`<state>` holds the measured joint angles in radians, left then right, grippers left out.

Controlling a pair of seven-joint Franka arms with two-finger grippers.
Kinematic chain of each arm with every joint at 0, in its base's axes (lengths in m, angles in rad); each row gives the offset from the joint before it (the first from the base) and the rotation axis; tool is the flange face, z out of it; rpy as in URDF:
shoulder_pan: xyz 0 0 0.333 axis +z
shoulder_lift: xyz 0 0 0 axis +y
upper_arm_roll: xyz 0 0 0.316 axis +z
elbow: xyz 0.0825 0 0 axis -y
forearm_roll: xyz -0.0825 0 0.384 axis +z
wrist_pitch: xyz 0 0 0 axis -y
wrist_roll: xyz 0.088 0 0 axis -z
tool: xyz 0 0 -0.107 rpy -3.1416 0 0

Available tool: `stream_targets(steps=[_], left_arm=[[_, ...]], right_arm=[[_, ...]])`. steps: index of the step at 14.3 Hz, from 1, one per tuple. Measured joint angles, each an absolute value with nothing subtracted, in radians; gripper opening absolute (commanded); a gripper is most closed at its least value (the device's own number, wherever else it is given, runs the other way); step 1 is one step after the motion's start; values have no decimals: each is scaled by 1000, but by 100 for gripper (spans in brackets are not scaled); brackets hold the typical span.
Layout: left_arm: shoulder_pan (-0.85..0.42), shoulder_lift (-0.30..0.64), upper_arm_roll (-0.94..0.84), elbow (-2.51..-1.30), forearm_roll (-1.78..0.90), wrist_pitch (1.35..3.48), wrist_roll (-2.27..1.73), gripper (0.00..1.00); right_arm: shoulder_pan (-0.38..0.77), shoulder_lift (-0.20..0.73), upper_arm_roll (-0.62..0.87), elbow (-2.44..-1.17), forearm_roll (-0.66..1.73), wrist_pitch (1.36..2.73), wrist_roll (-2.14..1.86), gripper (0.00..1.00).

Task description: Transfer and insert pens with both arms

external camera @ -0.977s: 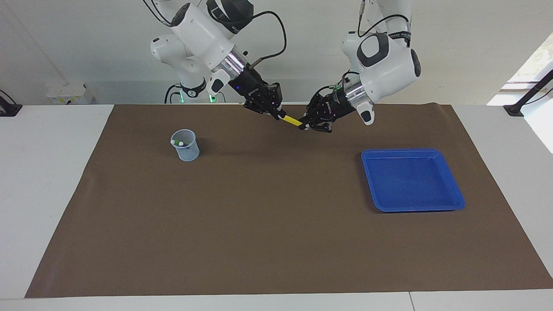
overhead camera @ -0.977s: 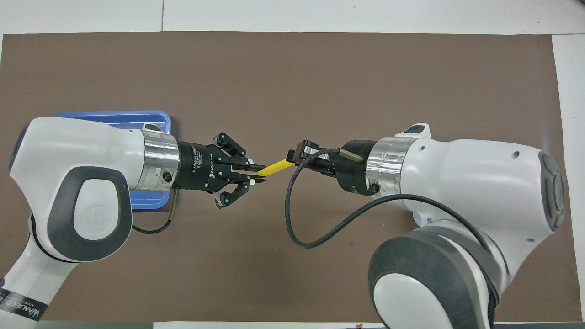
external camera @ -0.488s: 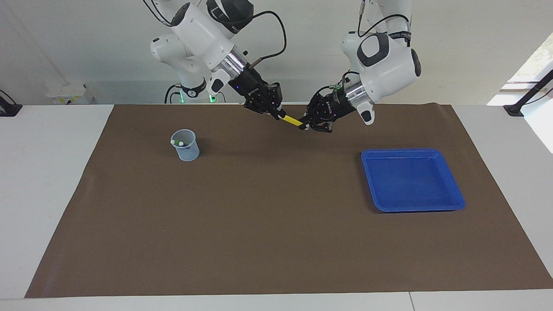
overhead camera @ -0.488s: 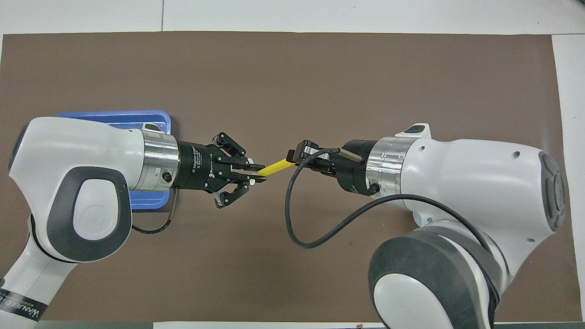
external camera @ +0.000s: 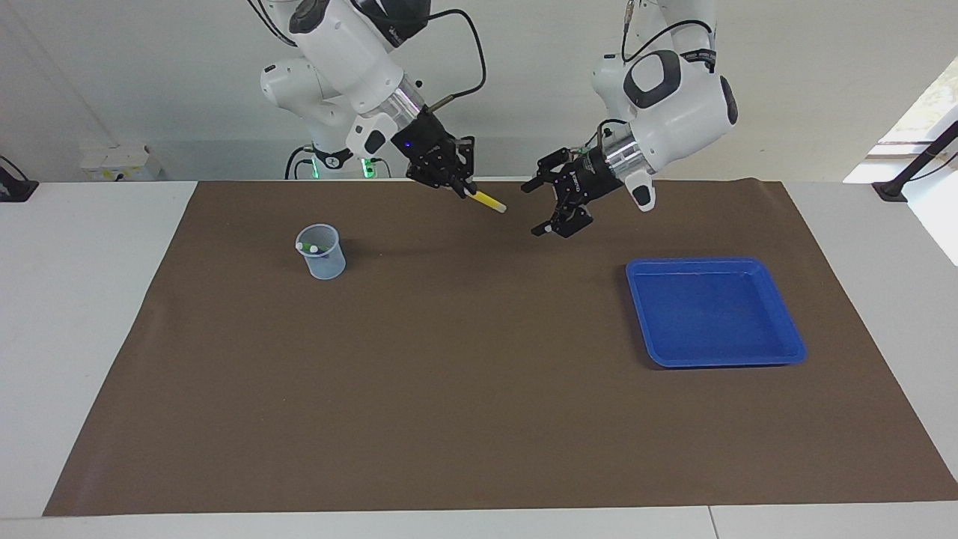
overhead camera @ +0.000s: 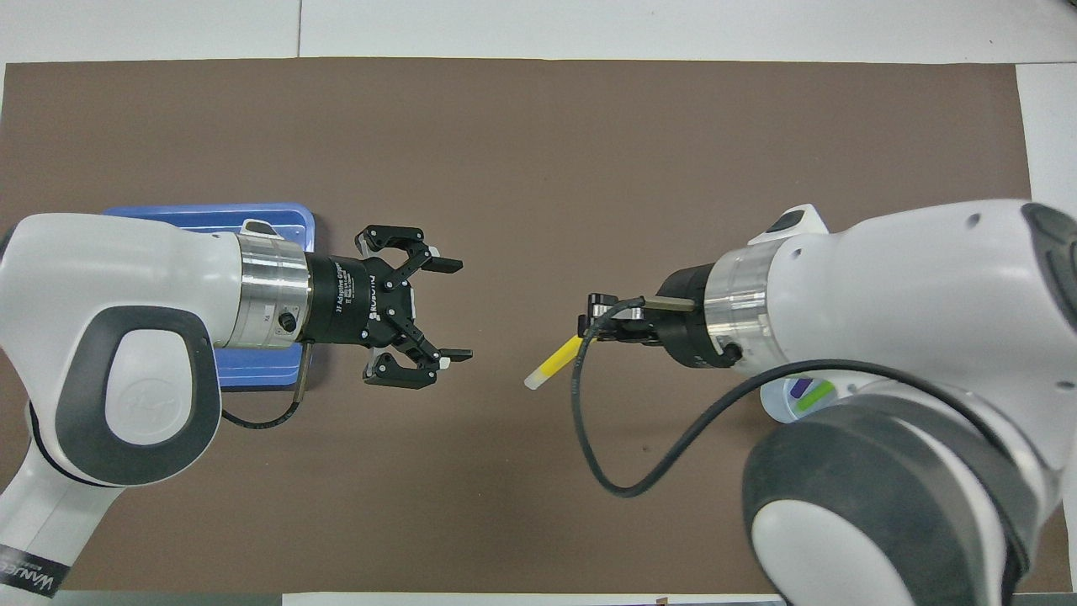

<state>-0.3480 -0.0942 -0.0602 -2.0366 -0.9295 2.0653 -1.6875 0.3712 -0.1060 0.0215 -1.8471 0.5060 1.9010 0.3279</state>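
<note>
My right gripper [external camera: 464,187] is shut on the upper end of the yellow pen [external camera: 486,201] and holds it in the air over the brown mat, pale end slanting down. In the overhead view the right gripper [overhead camera: 589,326] and the yellow pen [overhead camera: 554,365] show the same. My left gripper [external camera: 537,207] is open and empty, a short gap from the pen's tip; it also shows in the overhead view [overhead camera: 458,310]. The purple pen [overhead camera: 800,387] and green pen [overhead camera: 814,396] stand in a clear cup [external camera: 322,253], half hidden under the right arm in the overhead view.
An empty blue tray [external camera: 715,311] lies on the brown mat [external camera: 449,389] toward the left arm's end; in the overhead view the tray [overhead camera: 210,217] is mostly under the left arm. The cup [overhead camera: 778,408] stands toward the right arm's end.
The left gripper opened, let go of the yellow pen and drew back toward the tray. The right gripper moved toward the cup's end with the pen, now tilted more downward.
</note>
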Motion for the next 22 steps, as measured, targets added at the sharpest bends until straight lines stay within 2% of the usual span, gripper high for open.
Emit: stream_targets(steps=[3,5,7,9,13,16,21,22], left_arm=[[-316,-94,-59,-2037,-900,2065,-1628,100],[-307,-94,-59,-2037,-832,2065,-1548,100],[-305,-94,-59,-2038,-764,2063,-1440,100],[-301,-94,-59,-2038,-685,2046,-1297,100],[-239,-94,-58,-2025,-553,1967,-982,100],[-164,-75,-56,-1926,-416,1805,-772,100],[-122,45,-56,-1626,-189,1521,-504,100],[-123,70,-57,-1573,-145,1483,-450,100]], right_arm=[[241,-105,7,-1776,413,1675,78,0],[150,-105,1,-1769,339,1617,-102,0],[116,-103,-1,-1785,213,1613,-206,0],[126,-107,10,-1835,112,1673,-272,0],[130,-116,23,-1966,82,1752,-342,0],[134,-121,23,-2028,62,1760,-368,0],[133,-121,21,-2084,37,1804,-424,0],[133,-121,21,-2091,37,1821,-424,8]])
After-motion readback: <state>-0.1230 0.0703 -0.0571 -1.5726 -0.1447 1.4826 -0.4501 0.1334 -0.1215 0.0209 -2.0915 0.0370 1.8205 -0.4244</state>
